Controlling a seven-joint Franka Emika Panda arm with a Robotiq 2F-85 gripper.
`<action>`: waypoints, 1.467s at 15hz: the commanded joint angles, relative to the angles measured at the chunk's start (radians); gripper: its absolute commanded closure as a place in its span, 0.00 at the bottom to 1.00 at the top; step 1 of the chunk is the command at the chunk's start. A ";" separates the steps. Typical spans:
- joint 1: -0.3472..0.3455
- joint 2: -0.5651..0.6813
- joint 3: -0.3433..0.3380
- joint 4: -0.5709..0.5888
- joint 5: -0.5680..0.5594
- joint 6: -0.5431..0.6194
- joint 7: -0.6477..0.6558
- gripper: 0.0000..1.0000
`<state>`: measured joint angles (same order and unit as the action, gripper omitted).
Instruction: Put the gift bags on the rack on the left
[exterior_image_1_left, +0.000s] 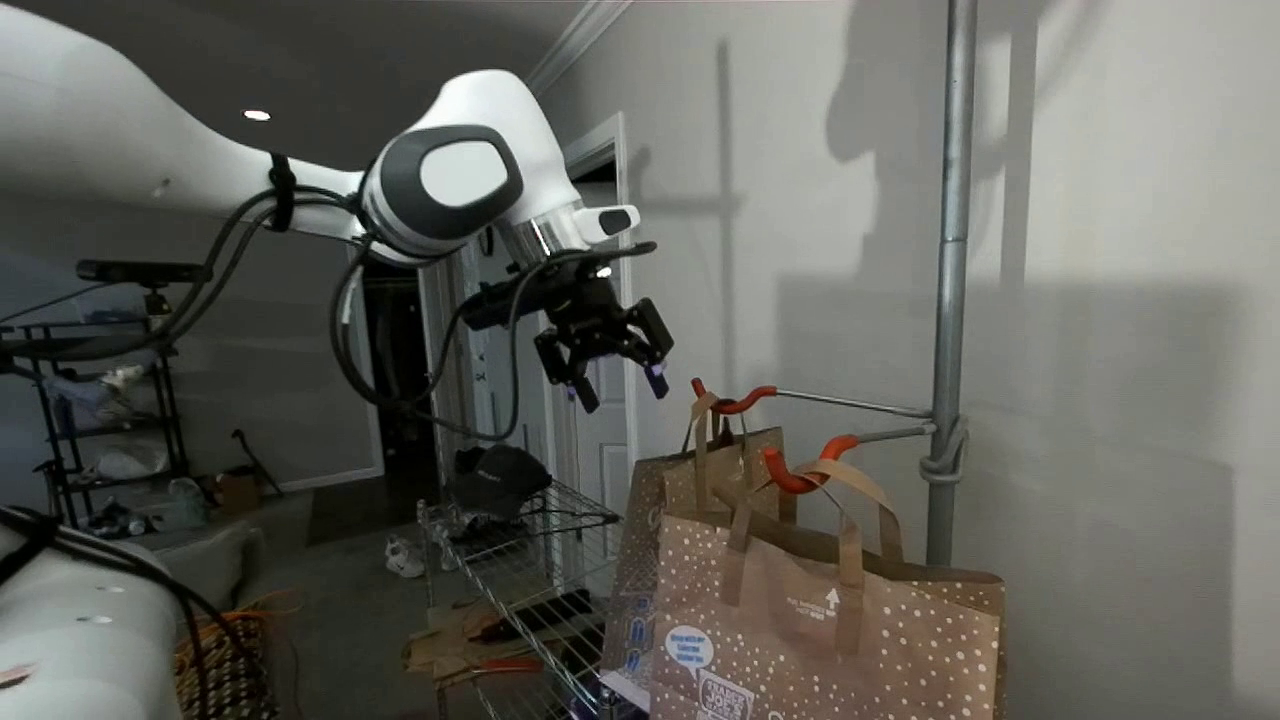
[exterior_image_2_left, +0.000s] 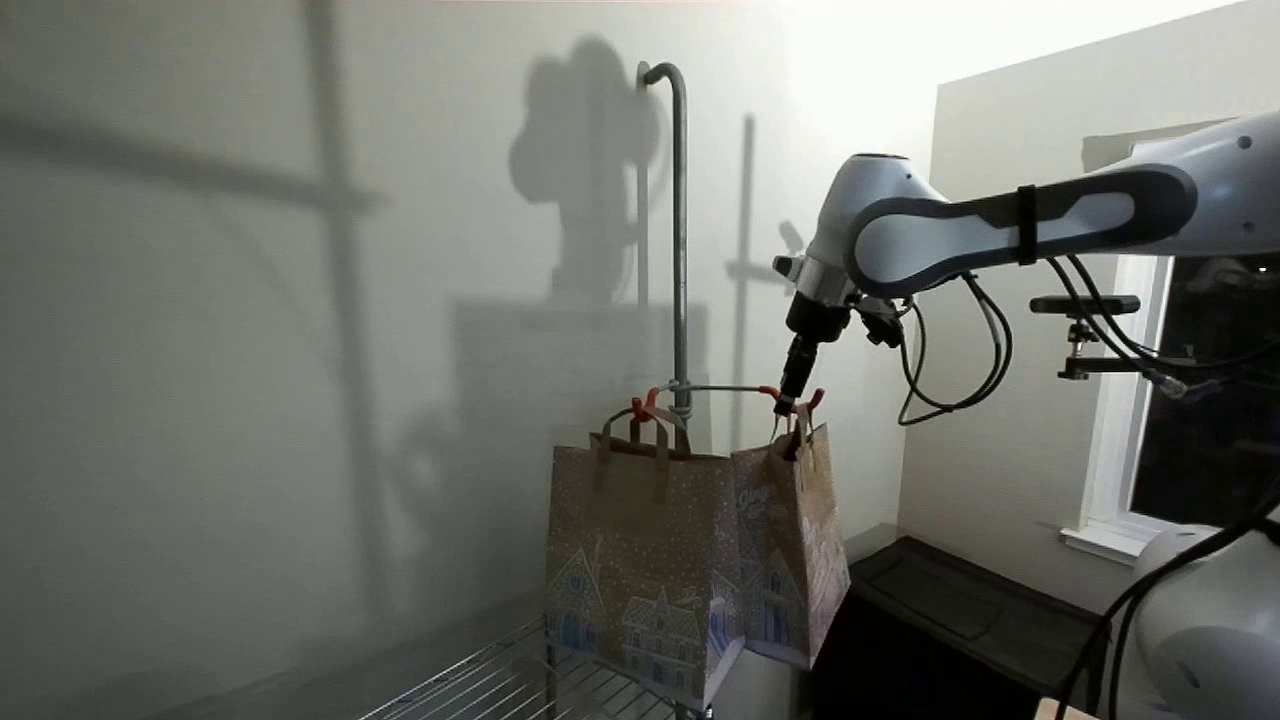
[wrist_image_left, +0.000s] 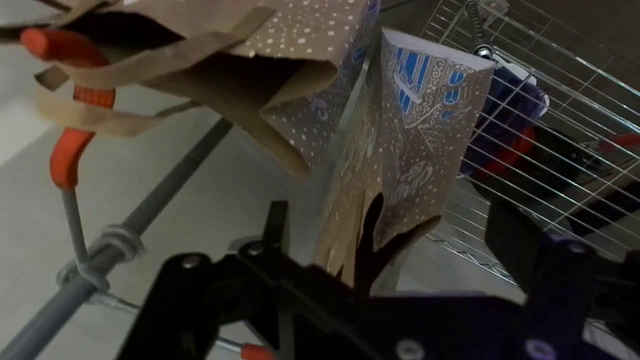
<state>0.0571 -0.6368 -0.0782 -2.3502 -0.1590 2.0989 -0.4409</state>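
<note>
Pincer (exterior_image_1_left: 622, 390): black, touched with purple
Gift bag nearer the pincer (exterior_image_2_left: 790, 560): brown, speckled white, with white script and blue-and-white drawings of buildings
Gift bag farther from the pincer (exterior_image_1_left: 750, 620): brown with white dots; a white speech bubble lettered in blue; in an exterior view, houses outlined in white with blue openings
Handles (exterior_image_1_left: 888, 525): plain tan
Hooks (exterior_image_1_left: 785, 477): orange-red at the ends, grey along the stems
Pole (exterior_image_2_left: 680, 220): solid grey
Robot arm (exterior_image_2_left: 905, 225): white, panelled in dark grey
Cables (exterior_image_1_left: 513, 350): black
Cap (exterior_image_1_left: 503, 480): black, with a faint pale mark
Wall (exterior_image_2_left: 480, 200): pale grey, patched with darker grey shadow
Woven basket (exterior_image_1_left: 220, 660): dark and tan, checkered
Lidded bin (exterior_image_2_left: 960, 610): nearly black
</note>
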 joint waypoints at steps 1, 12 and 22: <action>0.057 0.028 -0.012 0.029 -0.037 0.057 -0.126 0.00; 0.074 0.045 -0.002 0.031 -0.029 0.097 -0.154 0.00; 0.113 0.282 0.006 0.023 0.057 0.336 -0.131 0.00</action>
<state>0.1970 -0.3849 -0.0794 -2.3325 -0.1209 2.4033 -0.5887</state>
